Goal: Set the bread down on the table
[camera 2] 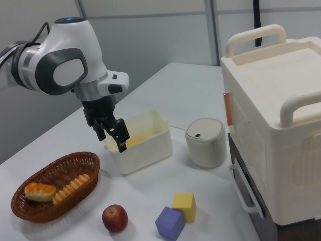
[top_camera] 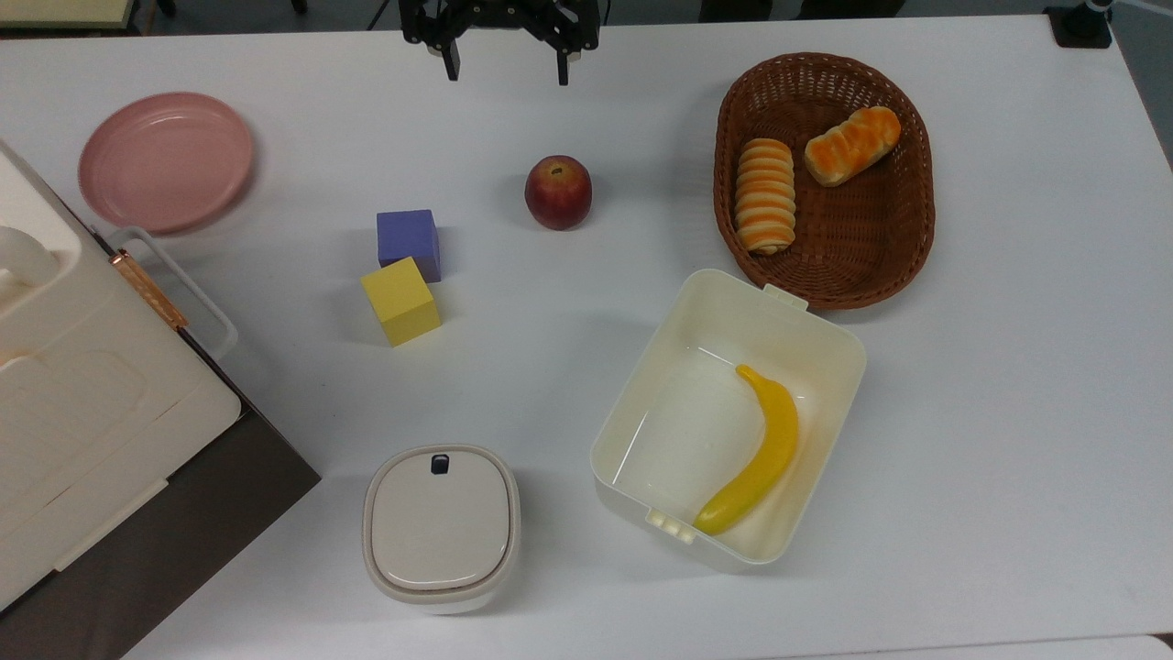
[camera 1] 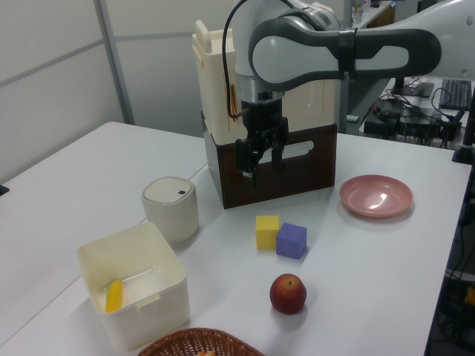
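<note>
The bread (top_camera: 852,145), a short loaf with an orange glazed top, lies in the brown wicker basket (top_camera: 907,257) at the top view's upper right, next to a longer striped roll (top_camera: 766,194). In the right view the bread (camera 2: 40,191) sits at the left end of the basket (camera 2: 30,213). My gripper (top_camera: 507,73) hangs open and empty above the far edge of the white table (top_camera: 1008,367), well to the top view's left of the basket. The left view shows the gripper (camera 1: 261,169) raised above the table. In the right view the gripper (camera 2: 112,141) is above and right of the basket.
A red apple (top_camera: 558,192), a purple cube (top_camera: 409,242) and a yellow cube (top_camera: 400,300) lie mid-table. A white bin (top_camera: 825,330) holds a banana (top_camera: 759,454). A lidded pot (top_camera: 440,522), a pink plate (top_camera: 166,160) and a large cream crate (top_camera: 82,385) stand at the top view's left.
</note>
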{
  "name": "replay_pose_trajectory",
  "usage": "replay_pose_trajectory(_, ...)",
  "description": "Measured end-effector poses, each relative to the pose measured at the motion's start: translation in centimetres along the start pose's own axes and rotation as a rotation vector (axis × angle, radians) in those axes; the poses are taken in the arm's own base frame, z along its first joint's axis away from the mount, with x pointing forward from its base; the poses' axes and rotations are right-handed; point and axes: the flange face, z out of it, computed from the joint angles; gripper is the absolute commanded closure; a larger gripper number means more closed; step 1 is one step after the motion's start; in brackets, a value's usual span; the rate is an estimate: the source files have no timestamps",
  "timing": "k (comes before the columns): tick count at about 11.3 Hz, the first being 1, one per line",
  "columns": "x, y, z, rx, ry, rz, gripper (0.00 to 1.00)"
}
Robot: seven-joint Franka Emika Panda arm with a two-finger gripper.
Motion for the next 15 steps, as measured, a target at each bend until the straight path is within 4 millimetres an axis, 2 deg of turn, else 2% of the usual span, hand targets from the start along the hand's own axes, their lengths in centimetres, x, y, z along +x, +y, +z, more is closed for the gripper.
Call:
replay_pose_trajectory(9,0.1,0.1,0.2,-0.003,-0.003,0.001,0.0)
replay_pose_trajectory(15,0.4,0.8,1.1,-0.006,-0.02,-0.019,0.0)
